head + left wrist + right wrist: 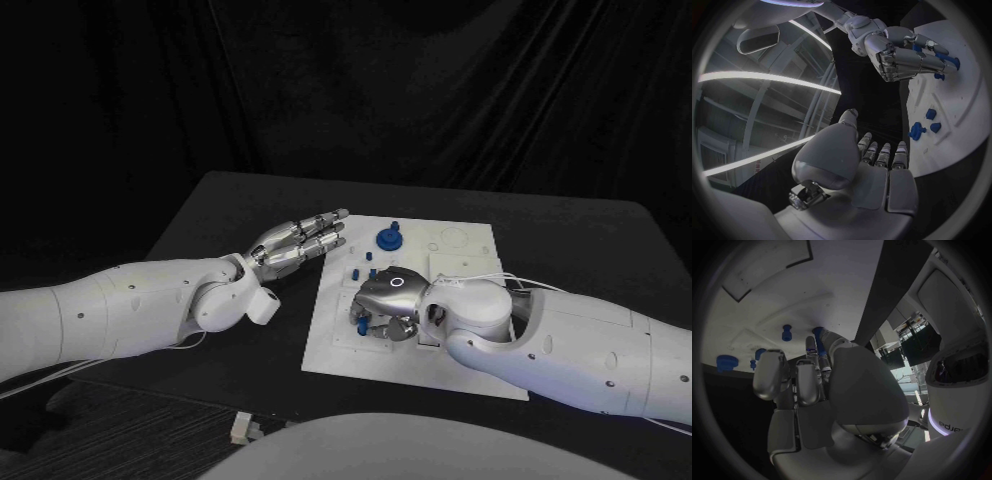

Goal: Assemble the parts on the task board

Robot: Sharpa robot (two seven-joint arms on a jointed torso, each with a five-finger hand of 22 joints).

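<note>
The white task board [459, 345] lies in the middle of the black table. My right hand [392, 300] hangs over the board's left half, fingers curled down. In the right wrist view its thumb and a finger pinch a small blue part [819, 336] above the board [817, 280]. A blue peg [787, 332] stands just beside it. A round blue part [389, 238] stands near the board's far left corner, with small blue pieces [355, 270] in front of it. My left hand [297, 243] hovers left of the board, fingers straight, holding nothing.
In the left wrist view three blue parts [931, 114] stand on the board [967, 100] between my left hand [873, 165] and the right hand [904, 57]. Recessed outlines [454, 265] mark the board's far right half. Black table [216, 210] surrounds the board.
</note>
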